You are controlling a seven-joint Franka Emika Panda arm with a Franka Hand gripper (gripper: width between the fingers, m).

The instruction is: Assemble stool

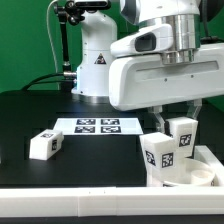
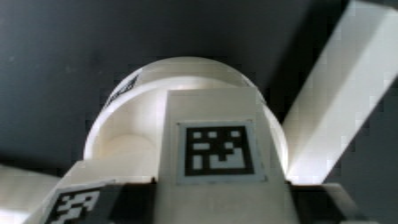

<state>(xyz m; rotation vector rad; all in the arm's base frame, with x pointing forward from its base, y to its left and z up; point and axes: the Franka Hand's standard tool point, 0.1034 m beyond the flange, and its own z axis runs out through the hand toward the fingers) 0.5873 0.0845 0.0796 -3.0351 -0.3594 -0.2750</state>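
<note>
Gripper [image 1: 180, 120] clamped on upright leg [image 1: 183, 140] above round seat [image 1: 190, 178]; second leg [image 1: 159, 152] just beside; third leg [image 1: 43, 145] well apart on table [image 1: 30, 112].

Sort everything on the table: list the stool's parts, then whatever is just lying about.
For the job:
- seat
- held leg, in the gripper
- second leg, at the seat
- loose leg, at the exterior view's left

Just lying about:
- marker board
- white bar
</note>
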